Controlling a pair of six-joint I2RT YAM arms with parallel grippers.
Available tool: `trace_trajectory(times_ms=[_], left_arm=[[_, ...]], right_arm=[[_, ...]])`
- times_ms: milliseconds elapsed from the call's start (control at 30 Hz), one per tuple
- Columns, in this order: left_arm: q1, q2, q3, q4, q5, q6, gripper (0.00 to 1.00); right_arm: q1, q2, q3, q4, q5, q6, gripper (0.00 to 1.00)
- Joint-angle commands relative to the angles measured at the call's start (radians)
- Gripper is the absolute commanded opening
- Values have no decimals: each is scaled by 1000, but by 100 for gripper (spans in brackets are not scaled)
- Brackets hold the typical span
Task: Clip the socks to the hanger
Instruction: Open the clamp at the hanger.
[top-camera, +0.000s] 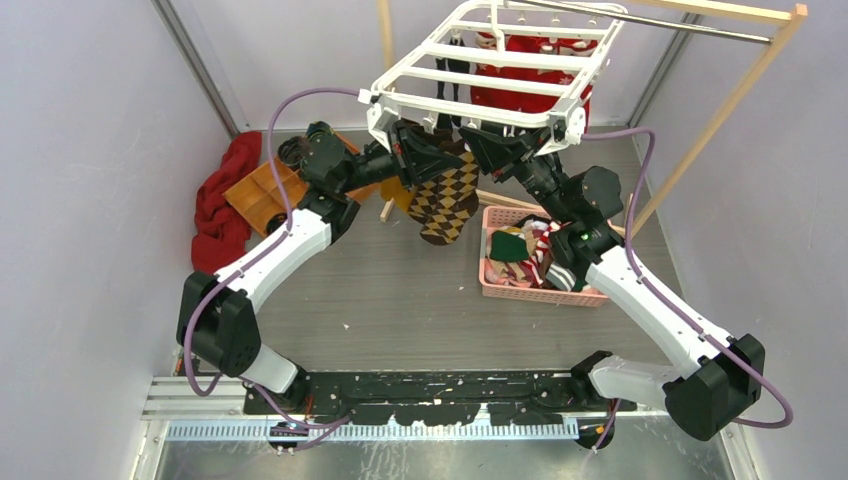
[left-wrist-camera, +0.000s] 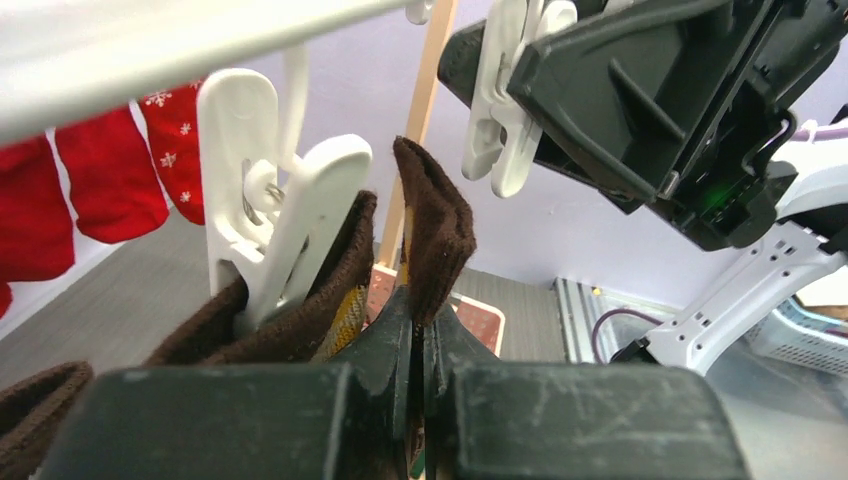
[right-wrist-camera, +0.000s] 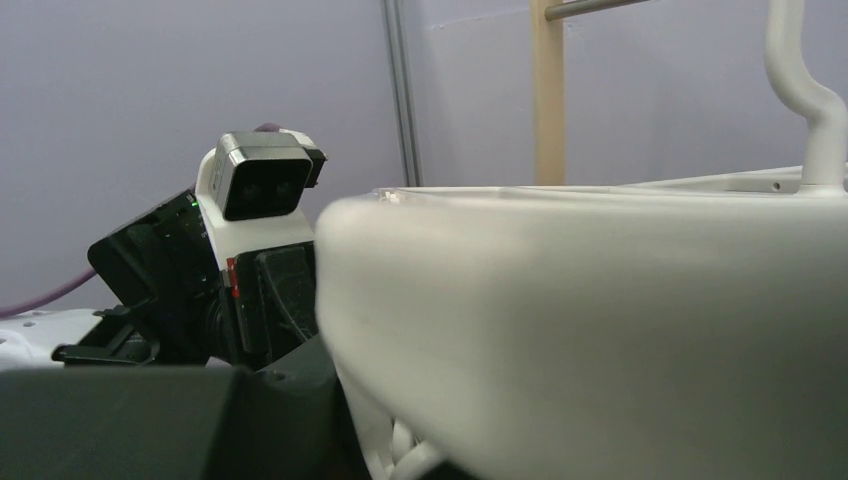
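Left gripper (left-wrist-camera: 417, 335): my jaws are pressed together on the cuff of the brown knit sock with cream argyle diamonds (top-camera: 446, 196). In the left wrist view the folded brown cuff stands straight up out of my fingertips. In the top view the rest of the sock hangs below that gripper, above the table.

The large white plastic rectangular hanger frame (top-camera: 497, 84) hangs tilted above both my grippers. Its near rail runs right over the left gripper, with the cuff just beneath it.

A small white plastic clip (left-wrist-camera: 285, 215) dangles from that rail just left of the cuff. Its lower jaws bite on another fold of brown fabric. The cuff I hold is beside this clip, not in it.

Right gripper (top-camera: 487, 147): it reaches up from the right to the same rail, facing the left gripper. A second white clip (left-wrist-camera: 508, 95) lies against its fingers. I cannot tell whether the jaws clamp it. The right wrist view is mostly blurred white frame.

Red socks with white snowflakes (left-wrist-camera: 60, 190) hang on the hanger's far side. A pink plastic basket (top-camera: 530, 292) of mixed socks sits on the table under my right arm.
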Motion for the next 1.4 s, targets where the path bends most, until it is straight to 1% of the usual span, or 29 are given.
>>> trace_trajectory(times_ms=[0, 200, 300, 433, 600, 900, 1200, 1300, 1367], left_arm=[[18, -11, 56, 45, 25, -97, 0], [21, 7, 71, 111, 73, -160, 0], [21, 20, 86, 110, 108, -187, 0], [35, 35, 111, -11, 161, -178, 0], [49, 52, 166, -116, 250, -172, 0], [58, 64, 191, -155, 318, -180, 0], [60, 87, 222, -151, 348, -203, 0], [58, 99, 233, -116, 348, -235, 0], [58, 111, 234, -63, 349, -282, 0]], right_arm=[[-1, -27, 28, 17, -18, 10, 6], [0, -25, 29, 15, -20, 6, 6], [0, -24, 33, 21, -22, 6, 6], [-1, -24, 41, 27, -31, 14, 6], [0, -26, 43, 18, -43, 20, 7], [0, -20, 49, 17, -55, 25, 6], [0, -18, 48, 17, -63, 29, 6], [0, -18, 46, 15, -69, 31, 6], [-1, -17, 46, 17, -73, 34, 6]])
